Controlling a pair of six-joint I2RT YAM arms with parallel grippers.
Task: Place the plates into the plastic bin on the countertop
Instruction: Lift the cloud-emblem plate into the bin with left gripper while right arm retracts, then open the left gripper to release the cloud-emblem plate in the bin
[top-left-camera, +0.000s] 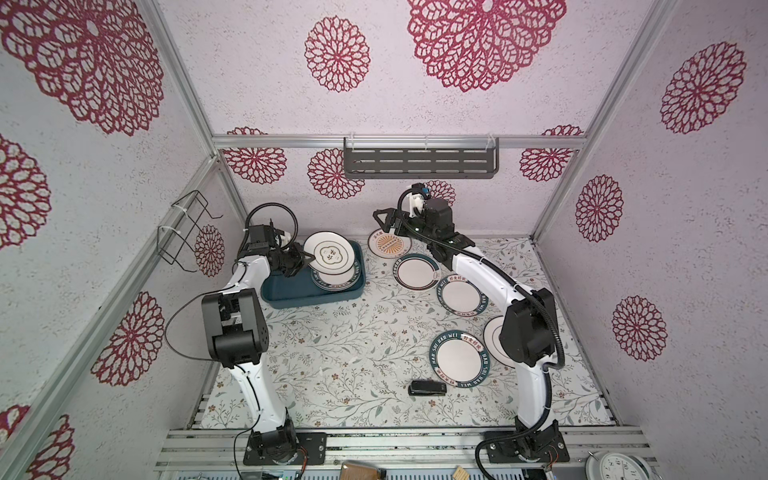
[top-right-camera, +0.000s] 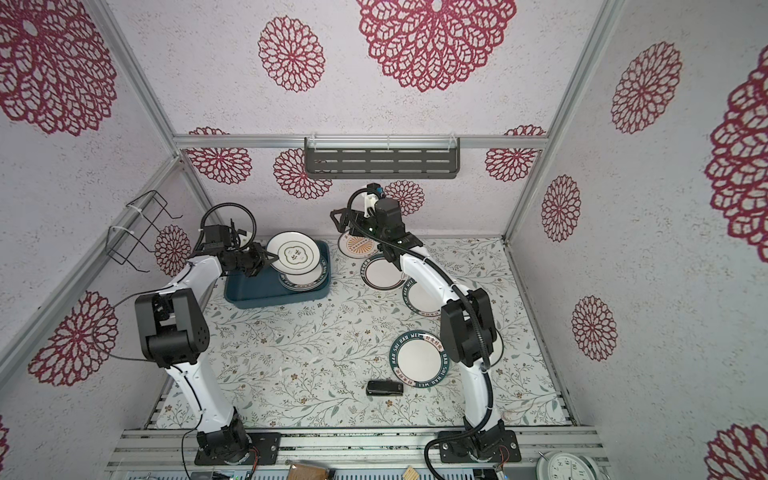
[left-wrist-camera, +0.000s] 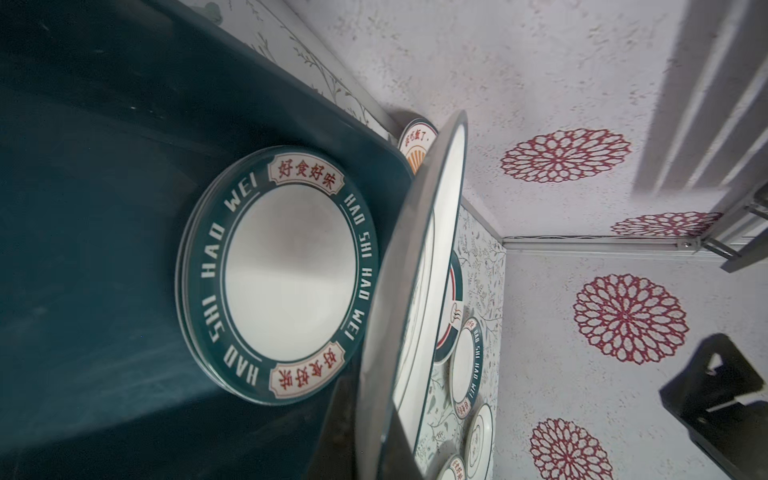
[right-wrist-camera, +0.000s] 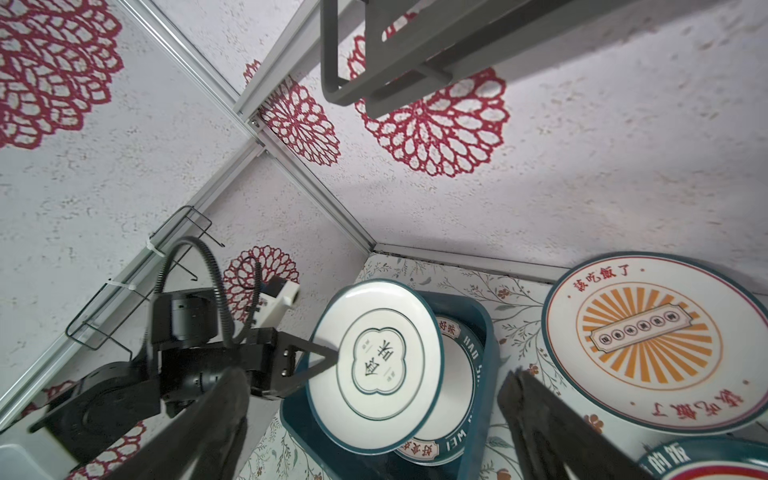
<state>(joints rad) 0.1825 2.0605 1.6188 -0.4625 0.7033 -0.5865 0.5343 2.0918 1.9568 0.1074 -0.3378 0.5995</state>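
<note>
Left gripper (top-left-camera: 308, 261) clamps the near rim of a ring-marked plate (top-left-camera: 331, 258), holding it tilted just ahead over the lettered plates (top-left-camera: 337, 285) in the plastic bin (top-left-camera: 297, 297), probably to slide it onto that stack; right gripper (top-left-camera: 384, 222) stands wide open.

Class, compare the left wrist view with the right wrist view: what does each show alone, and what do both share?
Left wrist only: more plates lying farther along the countertop. Right wrist only: the held plate's emblem, the wire rack. Both: the plastic bin, the lettered plate in it, the left gripper shut on the held plate, the sunburst plate.
</note>
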